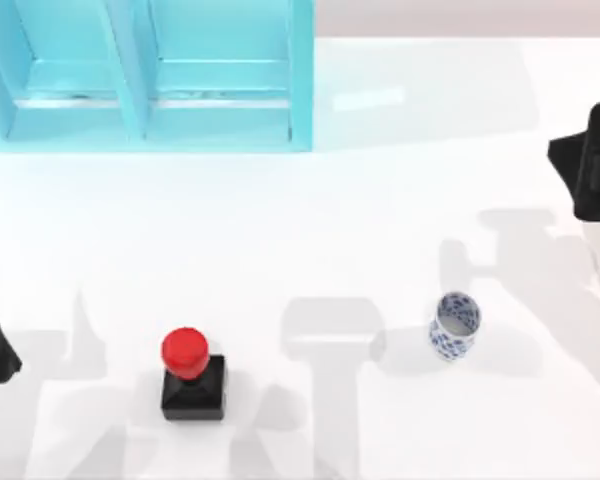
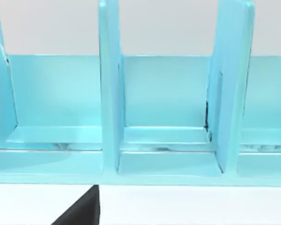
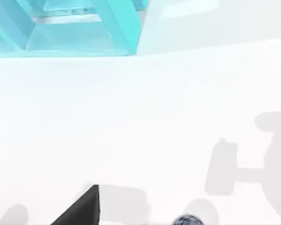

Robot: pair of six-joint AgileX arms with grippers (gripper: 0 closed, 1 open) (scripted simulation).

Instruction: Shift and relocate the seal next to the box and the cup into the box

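Near the table's front, seal [image 1: 192, 378] and cup [image 1: 455, 325], well apart from both edge-parked tools, grip state untellable.

Matte black, blocky arm [image 1: 592, 162] housings

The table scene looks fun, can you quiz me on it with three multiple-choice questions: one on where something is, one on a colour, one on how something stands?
1. Where on the table is the seal relative to the cup in the top view?
A. To its left
B. To its right
C. Inside it

2. What colour is the seal's knob?
A. Blue
B. Red
C. Green

3. How is the cup standing?
A. Inside the box
B. Tipped on its side
C. Upright on the table, mouth open upward

Answers: 1 A, the seal sits toward the left, the cup toward the right. 2 B, a round red knob tops the black block. 3 C, its open rim faces up, well apart from the turquoise box.
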